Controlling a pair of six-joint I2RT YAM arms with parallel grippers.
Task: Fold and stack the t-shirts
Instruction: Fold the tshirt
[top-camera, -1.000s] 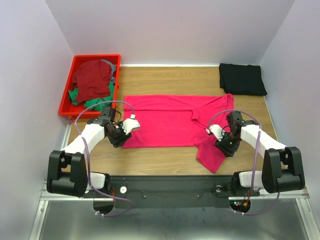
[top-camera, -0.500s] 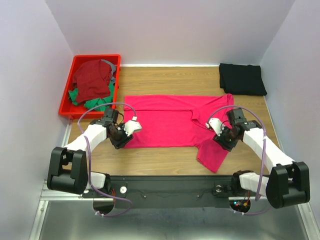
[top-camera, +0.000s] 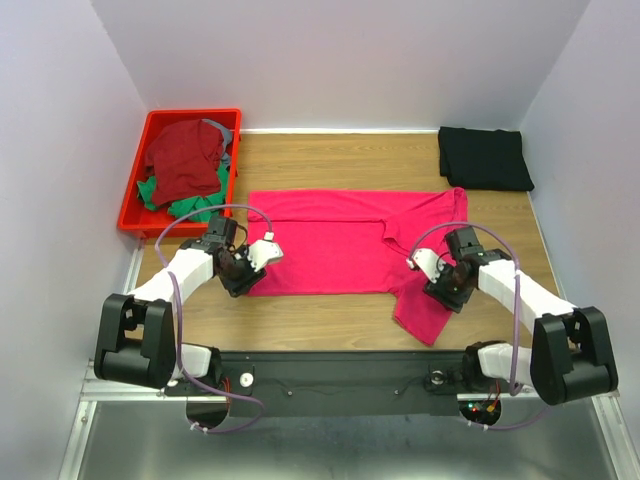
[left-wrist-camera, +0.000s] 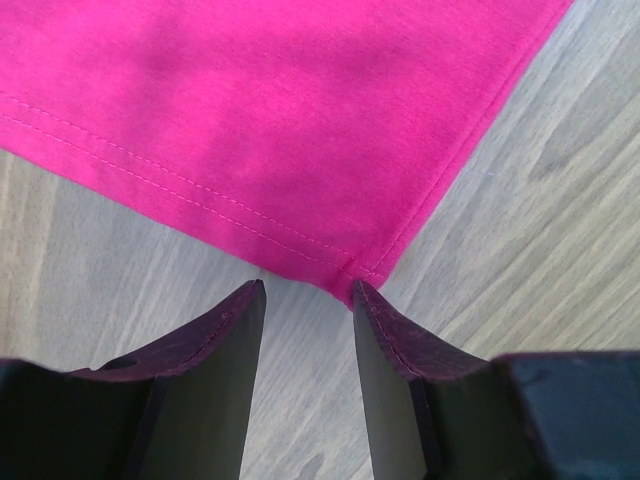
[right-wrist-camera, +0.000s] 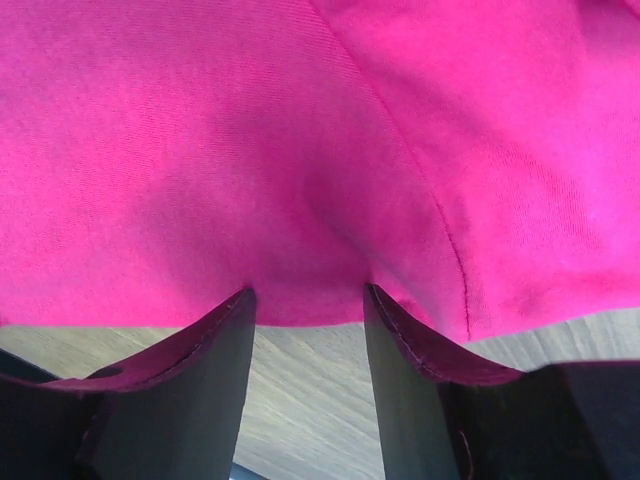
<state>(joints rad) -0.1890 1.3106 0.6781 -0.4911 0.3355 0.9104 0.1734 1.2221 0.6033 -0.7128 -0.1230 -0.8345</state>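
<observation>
While one pink t-shirt lay flat on the table, one black t-shirt sat folded far right, and one dark red shirt plus one green shirt were heaped in the red bin far left. Both arms crouched low: left gripper at the pink one's near-left corner, right gripper by its near-right sleeve, both with jaws apart, gripping nothing.

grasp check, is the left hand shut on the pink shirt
No, the left hand is open, the pink shirt lying ahead of it.
</observation>
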